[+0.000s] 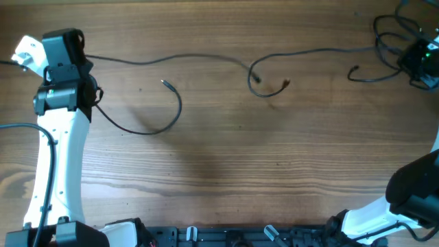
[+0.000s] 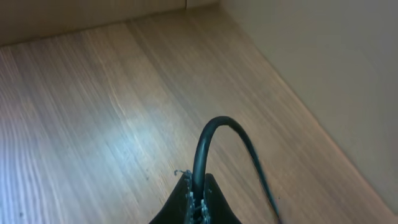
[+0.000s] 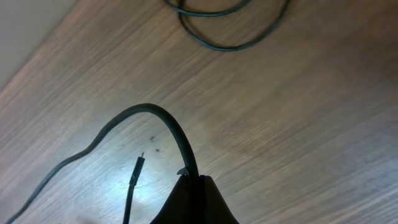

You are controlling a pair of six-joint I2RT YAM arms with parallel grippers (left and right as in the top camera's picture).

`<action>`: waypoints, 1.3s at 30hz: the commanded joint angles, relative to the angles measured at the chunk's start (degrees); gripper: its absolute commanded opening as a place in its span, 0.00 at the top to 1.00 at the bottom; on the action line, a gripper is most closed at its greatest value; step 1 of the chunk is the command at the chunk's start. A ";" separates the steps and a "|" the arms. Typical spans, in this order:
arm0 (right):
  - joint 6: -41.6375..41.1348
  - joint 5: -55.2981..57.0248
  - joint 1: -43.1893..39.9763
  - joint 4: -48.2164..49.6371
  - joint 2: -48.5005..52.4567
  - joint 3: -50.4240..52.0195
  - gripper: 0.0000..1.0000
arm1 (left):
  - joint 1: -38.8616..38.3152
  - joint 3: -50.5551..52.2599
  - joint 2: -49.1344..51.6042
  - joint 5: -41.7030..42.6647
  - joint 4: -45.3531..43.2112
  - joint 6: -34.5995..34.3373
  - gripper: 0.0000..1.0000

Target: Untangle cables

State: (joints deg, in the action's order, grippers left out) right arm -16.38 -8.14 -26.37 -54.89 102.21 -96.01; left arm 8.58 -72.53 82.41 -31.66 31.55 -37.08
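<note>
Overhead: the left hand (image 1: 66,63) and right hand (image 1: 417,60) sit at opposite far corners of the bench (image 1: 219,171), probably to pull the cables (image 1: 199,58) apart. One small loop (image 1: 252,75) sits mid-bench, and the near half is open.

Left wrist: the hand is clamped on one cable, with a wall (image 2: 323,56) close on the right.

Right wrist: the hand is pinching another, with slack loops (image 3: 230,42) beyond.

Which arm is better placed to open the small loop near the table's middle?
Probably right: the right fingers, shut on a cable, sit nearer the loop than the left fingers.
</note>
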 commanded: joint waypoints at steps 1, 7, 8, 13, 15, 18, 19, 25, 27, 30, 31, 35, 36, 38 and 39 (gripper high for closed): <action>-0.35 -0.87 -1.22 -0.02 -1.73 -1.07 0.96 | 1.64 -0.26 0.52 -2.03 -2.56 2.16 0.96; -3.26 -2.32 -5.90 0.02 -1.70 -1.07 0.96 | 6.62 -0.26 0.98 0.22 -4.11 2.38 0.96; -3.28 -2.54 -6.62 -0.11 -1.70 -1.07 0.96 | 7.32 -0.26 0.98 1.62 -3.96 2.38 0.96; -3.39 -2.49 -8.48 -0.13 -1.70 -1.07 0.96 | 8.57 -0.26 1.03 5.92 -3.98 2.36 0.96; -4.94 -2.40 -10.14 0.00 -1.70 -1.07 0.96 | 8.59 -0.26 1.20 5.90 -3.96 2.38 0.96; -5.97 -2.49 -12.76 0.46 -1.70 -1.09 0.96 | 8.57 -0.26 1.75 6.01 -3.91 2.38 0.96; -6.19 -2.51 -13.77 0.70 -1.70 -1.11 0.96 | 8.57 -0.26 1.97 6.43 -3.87 2.40 0.96; -6.08 -4.85 -19.85 1.25 -1.73 -2.08 0.96 | 8.52 -0.26 4.02 8.92 -3.76 2.36 0.96; -5.60 -5.14 -20.96 0.87 -1.75 -2.95 0.96 | 8.52 -0.26 4.74 11.32 -3.76 2.38 0.96; -4.46 -3.52 -21.24 0.13 -1.99 -4.61 0.96 | 8.09 -0.26 4.94 16.11 -3.69 2.54 0.96; -4.50 -1.16 -21.22 -0.61 -2.05 -5.68 0.96 | 7.58 -0.26 4.85 17.75 -3.82 3.52 0.96; -5.18 10.40 -21.22 -3.76 -2.32 -9.68 0.96 | 3.41 -0.28 4.59 22.84 -4.66 5.42 0.96; -6.21 14.27 -21.22 -4.17 -2.51 -10.23 0.96 | 1.95 -0.28 4.59 23.34 -4.66 5.42 0.96; -7.37 20.28 -21.22 -4.20 -3.04 -10.47 0.96 | -1.29 -0.26 4.59 23.56 -4.63 5.40 0.96; -8.00 22.10 -21.22 -4.20 -3.13 -10.47 0.96 | -2.62 -0.28 4.59 23.56 -4.72 5.40 0.96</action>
State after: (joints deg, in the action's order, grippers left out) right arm -21.87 0.64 -47.62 -58.94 101.58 -104.55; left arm 11.00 -72.53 87.07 -12.12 27.18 -33.28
